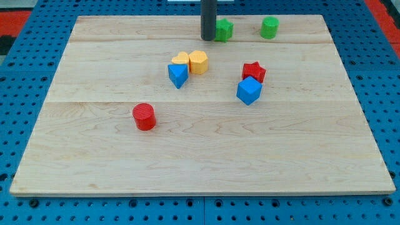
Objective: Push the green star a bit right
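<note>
My tip (208, 37) rests on the board near the view's top centre. It stands right against the left side of a green block (224, 29) with a lumpy, star-like outline, and the rod hides part of that block. A second green block (270, 27), rounder like a cylinder, sits further to the view's right along the top edge.
A yellow heart (180, 59), a yellow hexagon (199, 62) and a blue wedge-like block (178, 75) cluster below my tip. A red star (254, 72) touches a blue cube (249, 90) at centre right. A red cylinder (144, 116) stands at lower left. The wooden board (200, 169) lies on blue pegboard.
</note>
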`<state>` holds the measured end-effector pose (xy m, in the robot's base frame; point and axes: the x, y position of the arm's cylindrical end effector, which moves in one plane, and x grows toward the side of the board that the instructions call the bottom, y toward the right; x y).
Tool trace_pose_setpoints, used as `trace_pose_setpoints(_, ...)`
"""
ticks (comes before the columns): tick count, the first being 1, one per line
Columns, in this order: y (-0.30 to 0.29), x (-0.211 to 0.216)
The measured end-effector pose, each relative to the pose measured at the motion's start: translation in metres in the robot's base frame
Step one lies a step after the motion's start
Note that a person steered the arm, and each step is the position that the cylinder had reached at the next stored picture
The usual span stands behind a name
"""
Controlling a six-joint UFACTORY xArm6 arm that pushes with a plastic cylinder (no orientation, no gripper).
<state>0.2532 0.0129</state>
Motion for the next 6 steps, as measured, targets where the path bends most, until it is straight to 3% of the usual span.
trace_pose_setpoints(1,0.042,-0.01)
trace_pose_setpoints(2,0.04,-0.01)
trace_pose_setpoints(3,-0.016,-0.011)
trace_pose_setpoints(4,0.004,-0.054)
trace_pose_setpoints(6,0.069,-0.051)
